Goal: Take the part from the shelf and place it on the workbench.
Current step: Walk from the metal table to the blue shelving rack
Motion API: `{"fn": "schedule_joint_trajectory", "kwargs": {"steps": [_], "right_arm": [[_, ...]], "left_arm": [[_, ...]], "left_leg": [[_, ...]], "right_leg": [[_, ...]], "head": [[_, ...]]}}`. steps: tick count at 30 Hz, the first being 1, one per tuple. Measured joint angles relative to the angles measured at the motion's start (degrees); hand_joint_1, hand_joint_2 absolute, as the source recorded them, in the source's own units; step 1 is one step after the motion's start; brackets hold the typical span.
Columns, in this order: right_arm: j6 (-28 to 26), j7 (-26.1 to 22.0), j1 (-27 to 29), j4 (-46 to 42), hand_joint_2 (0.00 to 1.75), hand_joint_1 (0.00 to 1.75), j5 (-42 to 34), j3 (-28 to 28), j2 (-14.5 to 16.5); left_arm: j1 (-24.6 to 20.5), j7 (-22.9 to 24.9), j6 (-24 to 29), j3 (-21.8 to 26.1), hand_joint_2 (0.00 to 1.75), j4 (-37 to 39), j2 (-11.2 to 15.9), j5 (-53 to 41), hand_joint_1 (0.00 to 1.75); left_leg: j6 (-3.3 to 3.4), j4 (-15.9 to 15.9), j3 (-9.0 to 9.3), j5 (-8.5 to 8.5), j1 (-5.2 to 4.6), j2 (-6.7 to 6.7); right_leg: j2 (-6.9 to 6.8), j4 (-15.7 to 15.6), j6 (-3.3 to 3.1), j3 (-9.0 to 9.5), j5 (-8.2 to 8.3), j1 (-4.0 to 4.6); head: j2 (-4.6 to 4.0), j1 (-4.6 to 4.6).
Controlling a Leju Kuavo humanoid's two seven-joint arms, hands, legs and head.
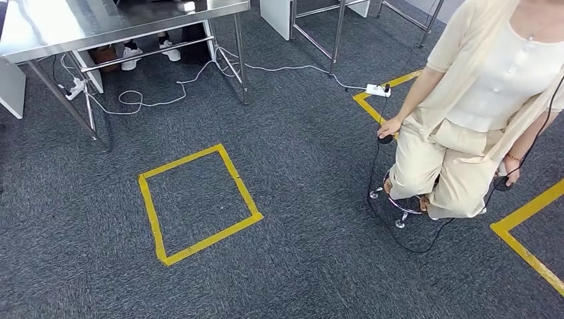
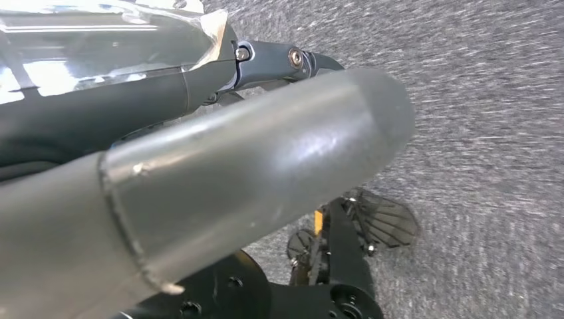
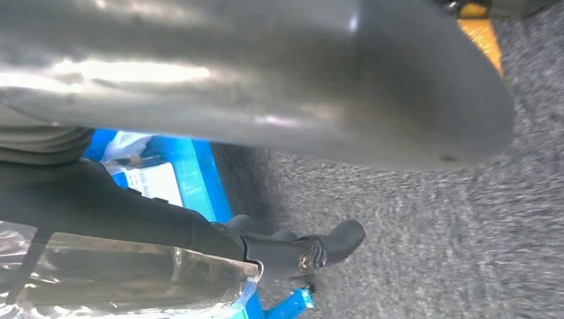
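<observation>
My hands are wrapped in clear, shiny plastic. In the left wrist view it covers my left hand (image 2: 219,166), whose thick grey thumb crosses the picture. In the right wrist view the same plastic covers my right hand (image 3: 266,86), and a blue piece with a white label (image 3: 193,173) is beside it. Both hands are open above grey carpet. The steel workbench (image 1: 100,20) stands at the far left of the head view.
A person (image 1: 479,100) sits on a stool (image 1: 406,209) at the right, holding black controllers on cables. A yellow tape square (image 1: 199,203) marks the carpet ahead. White cables and a power strip (image 1: 378,90) lie near the table legs (image 1: 241,60).
</observation>
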Motion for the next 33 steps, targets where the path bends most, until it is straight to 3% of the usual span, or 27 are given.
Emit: {"fn": "schedule_joint_trajectory", "kwargs": {"steps": [1, 3, 5, 6, 7, 8, 10, 12, 14, 16, 18, 20, 21, 22, 24, 25, 27, 29, 31, 33], "right_arm": [[0.02, -0.04, 0.03, 0.01, 0.00, 0.00, 0.33, 0.31, -0.01], [0.08, -0.33, 0.00, 0.01, 0.00, 0.00, 1.08, 1.00, 0.00], [0.07, -0.77, 0.05, 0.01, 0.00, 0.00, 1.70, 1.60, 0.01], [-0.06, -0.97, 0.14, 0.01, 0.00, 0.00, 1.76, 1.84, -0.03], [-0.39, -1.22, 0.23, 0.01, 0.00, 0.00, 1.55, 1.99, -0.03], [-0.98, -1.50, 0.28, 0.01, 0.00, 0.00, 1.11, 2.09, 0.02], [-2.51, -1.95, 0.14, 0.00, 0.00, 0.00, 0.06, 2.05, 0.36], [-3.68, -2.04, -0.08, -0.01, 0.00, 0.00, -0.62, 1.93, 0.83], [-4.17, -2.04, 0.05, -0.01, 0.00, 0.00, -0.97, 1.76, 1.11], [-4.31, -2.11, 0.30, 0.00, 0.00, 0.00, -1.05, 1.53, 1.23], [-4.39, -2.33, 0.28, -0.01, 0.00, 0.00, -1.05, 1.34, 1.32], [-4.45, -2.58, 0.20, -0.01, 0.00, 0.00, -1.04, 1.15, 1.34], [-4.47, -2.66, 0.26, -0.01, 0.00, 0.00, -1.04, 1.04, 1.34], [-4.48, -2.72, 0.36, 0.00, 0.00, 0.00, -1.04, 0.96, 1.34], [-4.49, -2.81, 0.46, 0.00, 0.00, 0.00, -1.03, 0.87, 1.34], [-4.49, -2.86, 0.39, -0.01, 0.00, 0.00, -1.02, 0.84, 1.35], [-4.53, -2.93, 0.21, -0.03, 0.00, 0.00, -1.03, 0.71, 1.37], [-4.55, -2.96, 0.24, -0.04, 0.00, 0.00, -1.07, 0.57, 1.34], [-4.60, -2.96, 0.40, -0.04, 0.00, 0.00, -1.15, 0.49, 1.33], [-4.69, -2.96, 0.47, -0.04, 0.00, 0.00, -1.22, 0.44, 1.42]], "left_arm": [[0.01, -0.66, 0.44, 0.10, 0.00, 0.00, -0.04, 0.10, 0.00], [0.16, -1.69, 1.19, 0.39, 0.00, 0.00, -0.05, 0.26, 0.00], [0.33, -2.15, 1.61, 0.78, 0.00, 0.00, -0.04, 0.24, 0.00], [0.36, -2.25, 1.74, 0.93, 0.00, 0.00, -0.02, 0.06, 0.00], [0.37, -2.26, 1.86, 1.02, 0.00, 0.00, 0.04, -0.42, 0.00], [0.38, -2.21, 1.95, 1.03, 0.00, 0.00, 0.13, -1.14, 0.00], [0.45, -2.06, 2.05, 0.87, 0.00, 0.00, 0.36, -2.95, 0.00], [0.52, -1.91, 1.88, 0.34, 0.00, 0.00, 0.65, -4.43, 0.00], [0.49, -1.77, 1.70, -0.34, 0.00, 0.00, 0.89, -5.36, 0.00], [0.43, -1.69, 1.70, -0.72, 0.00, -0.01, 1.02, -5.82, 0.00], [0.46, -1.68, 2.18, -1.02, 0.00, -0.02, 1.20, -6.42, 0.00], [0.56, -1.92, 2.97, -1.58, 0.00, -0.02, 1.27, -7.10, 0.00], [0.58, -2.15, 3.25, -1.85, 0.00, -0.02, 1.21, -7.28, 0.00], [0.57, -2.39, 3.43, -2.03, 0.00, -0.02, 1.12, -7.36, 0.00], [0.53, -2.70, 3.54, -2.17, 0.00, -0.02, 0.82, -7.36, 0.00], [0.53, -2.76, 3.54, -2.22, 0.00, -0.02, 0.69, -7.36, 0.00], [0.52, -2.86, 3.50, -2.37, 0.00, -0.01, 0.45, -7.36, 0.00], [0.41, -2.95, 3.49, -2.57, 0.00, 0.00, 0.21, -7.36, 0.00], [0.29, -3.01, 3.40, -2.85, 0.00, 0.00, 0.01, -7.41, 0.00], [0.37, -3.01, 3.15, -3.06, 0.00, 0.00, -0.01, -7.52, 0.00]], "left_leg": [[-0.38, 1.77, -0.71, -1.40, 0.21, -1.56], [-0.89, 8.68, -3.66, -5.71, 0.44, -4.96], [-1.13, 15.49, -6.57, -8.55, 0.55, -5.98], [-1.24, 16.39, -6.92, -8.32, 0.68, -6.07], [-1.34, 14.99, -6.19, -6.92, 0.90, -6.18], [-1.49, 11.67, -4.59, -4.78, 1.25, -6.71], [-1.82, 4.37, -1.35, -1.52, 2.08, -9.63], [-1.71, 1.55, -0.42, -1.04, 2.23, -11.54], [-0.86, 1.32, -0.56, -0.91, 1.77, -10.40], [0.29, 0.75, -0.49, -0.35, 1.54, -8.84], [1.06, 0.39, -0.50, -0.06, 1.35, -7.04], [1.31, 0.39, -0.64, -0.05, 1.00, -5.14], [1.34, 0.40, -0.69, -0.07, 0.85, -4.28], [1.34, 0.41, -0.70, -0.07, 0.73, -3.52], [1.25, 0.42, -0.53, -0.11, 0.62, -2.17], [1.07, 0.44, -0.40, -0.22, 0.47, -1.56], [0.53, 0.48, -0.07, -0.47, 0.19, -0.48], [-0.09, 0.39, 0.35, -0.63, 0.19, 0.49], [-0.74, 1.43, 0.22, -1.67, 0.55, -0.74], [-1.20, 6.27, -1.76, -4.97, 0.88, -3.87]], "right_leg": [[0.56, -0.12, -0.53, 0.06, 0.26, -0.34], [1.67, -0.16, -1.27, -0.18, 0.66, -0.53], [3.02, -0.05, -1.44, -0.51, 0.83, -0.47], [3.76, 0.06, -1.39, -0.56, 0.86, -0.51], [4.53, 0.22, -1.33, -0.58, 0.87, -0.60], [5.33, 0.48, -1.23, -0.62, 0.84, -0.69], [6.86, 1.37, -0.77, -1.21, 0.67, -0.58], [8.17, 2.07, 0.14, -2.32, 0.75, -0.31], [9.33, 2.06, 1.23, -3.27, 1.17, -0.25], [7.62, 3.52, 1.67, -4.46, 0.46, -0.25], [4.36, 9.21, 1.30, -7.30, -2.46, -0.22], [3.20, 16.26, 1.23, -10.52, -5.39, -0.21], [3.03, 17.82, 1.48, -11.00, -5.84, -0.22], [2.82, 17.16, 1.85, -10.27, -5.46, -0.23], [1.25, 9.84, 2.46, -5.71, -3.18, -0.22], [-0.03, 5.97, 2.44, -3.52, -2.01, 0.00], [-1.64, 2.01, 1.60, -1.55, -0.70, 0.49], [-0.85, 1.86, 0.64, -1.83, -0.31, 0.82], [0.31, 1.48, -0.23, -1.51, 0.11, 0.12], [1.45, 1.19, -1.09, -1.29, 0.59, -0.58]], "head": [[0.01, -0.07], [0.02, -0.17], [0.02, -0.18], [0.01, -0.19], [0.01, -0.18], [0.00, -0.20], [0.00, -0.21], [0.01, -0.14], [0.00, -0.05], [0.01, 0.10], [0.01, 0.40], [0.01, 0.53], [0.01, 0.52], [0.01, 0.53], [0.01, 0.58], [0.01, 0.58], [0.01, 0.50], [0.01, 0.45], [0.01, 0.31], [0.01, 0.02]]}}
